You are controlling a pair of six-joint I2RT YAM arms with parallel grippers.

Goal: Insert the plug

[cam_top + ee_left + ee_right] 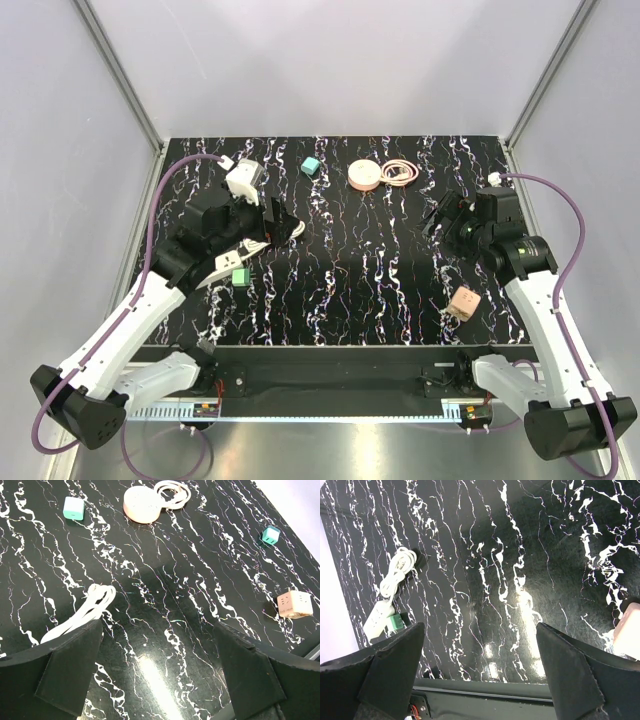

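Note:
The teal plug [311, 167] lies at the back of the black marbled table, also in the left wrist view [74, 507]. A second, similar small teal cube [271, 535] lies farther right; the right arm hides it from the top camera. The white power strip [228, 264] lies at the left with a brighter green cube [240, 275] loose beside it; both show in the right wrist view [376, 617], [396, 621]. My left gripper [275, 225] [160, 680] is open and empty beside the strip's coiled cord [90, 605]. My right gripper [438, 215] [480, 675] is open and empty.
A round pink disc [364, 175] with a coiled pink cable [400, 172] lies at the back centre. A pink cube adapter [463, 302] sits front right, below the right gripper. Grey walls enclose the table on three sides.

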